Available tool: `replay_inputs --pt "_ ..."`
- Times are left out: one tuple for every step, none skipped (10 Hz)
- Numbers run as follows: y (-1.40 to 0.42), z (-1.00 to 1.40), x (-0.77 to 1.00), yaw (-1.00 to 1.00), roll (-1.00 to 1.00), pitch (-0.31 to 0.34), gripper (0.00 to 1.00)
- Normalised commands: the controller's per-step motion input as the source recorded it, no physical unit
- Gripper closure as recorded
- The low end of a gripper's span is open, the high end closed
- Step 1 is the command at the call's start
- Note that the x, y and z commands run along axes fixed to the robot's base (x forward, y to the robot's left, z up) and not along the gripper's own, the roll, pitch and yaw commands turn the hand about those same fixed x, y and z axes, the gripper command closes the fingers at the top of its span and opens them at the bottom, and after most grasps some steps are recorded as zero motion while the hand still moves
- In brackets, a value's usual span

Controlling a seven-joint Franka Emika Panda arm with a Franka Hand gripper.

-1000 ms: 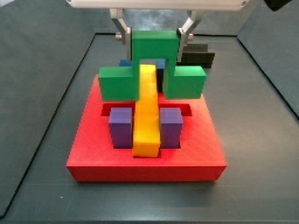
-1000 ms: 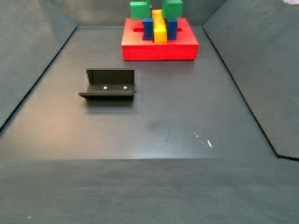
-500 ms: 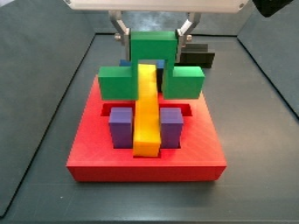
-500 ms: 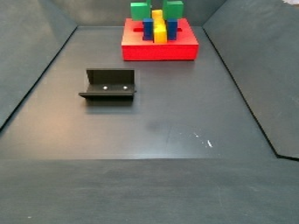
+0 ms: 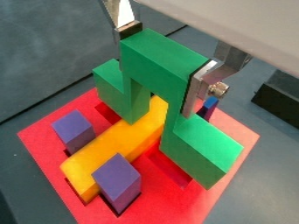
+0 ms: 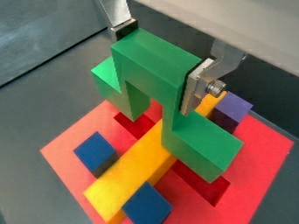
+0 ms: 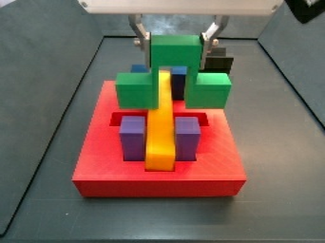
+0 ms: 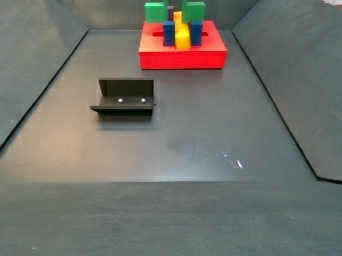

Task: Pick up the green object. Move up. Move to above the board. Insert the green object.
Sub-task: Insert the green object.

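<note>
The green object (image 5: 163,96) is hanging in the gripper (image 5: 176,66) over the far half of the board (image 7: 159,176), its two lower cubes straddling the long yellow bar (image 7: 162,119), which is running under the raised middle cube. In a wrist view the silver fingers (image 6: 201,87) are pressing flat against opposite faces of that taller middle cube, so the jaws are clamping the piece rather than standing free. It is looking rigid and solid, probably light, with smooth faces that could be sliding if the squeeze were weak; the middle cube is the sensible place to be holding it, since it is leaving both legs clear to drop in. Purple blocks (image 7: 132,138) are sitting on either side of the bar nearer the camera. Well apart on the grey floor, the fixture (image 8: 124,97) is standing unused.
</note>
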Motion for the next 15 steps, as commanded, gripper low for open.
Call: replay_inputs --pt "-0.04 -0.1 -0.1 0.0 0.24 -0.01 1.0" --pt "0.0 -0.09 -0.35 0.0 0.25 -0.019 1.0" --pt "-0.06 -0.05 -0.08 0.02 0.08 -0.021 1.0" --pt "-0.03 -0.05 -0.06 0.0 0.07 -0.019 1.0" --pt "0.0 -0.09 -0.09 0.0 0.08 -0.026 1.0" --pt "0.0 -0.15 -0.1 0.0 0.11 -0.031 1.0" --pt "0.0 -0.19 -0.15 0.0 0.16 -0.029 1.0" --pt "0.0 -0.21 -0.2 0.0 0.2 -0.001 1.0" --pt "0.0 -0.13 -0.32 -0.01 0.19 0.0 1.0" --pt "0.0 -0.05 -0.15 0.0 0.11 0.0 1.0" --pt "0.0 -0.01 -0.11 0.0 0.05 0.0 1.0" --pt "0.0 -0.1 0.0 0.0 0.0 -0.081 1.0" --pt "-0.04 -0.42 0.0 0.0 0.06 -0.139 1.0" --pt "-0.04 -0.66 0.09 0.0 0.19 -0.061 1.0" --pt "-0.03 -0.67 0.12 0.0 0.2 -0.05 1.0"
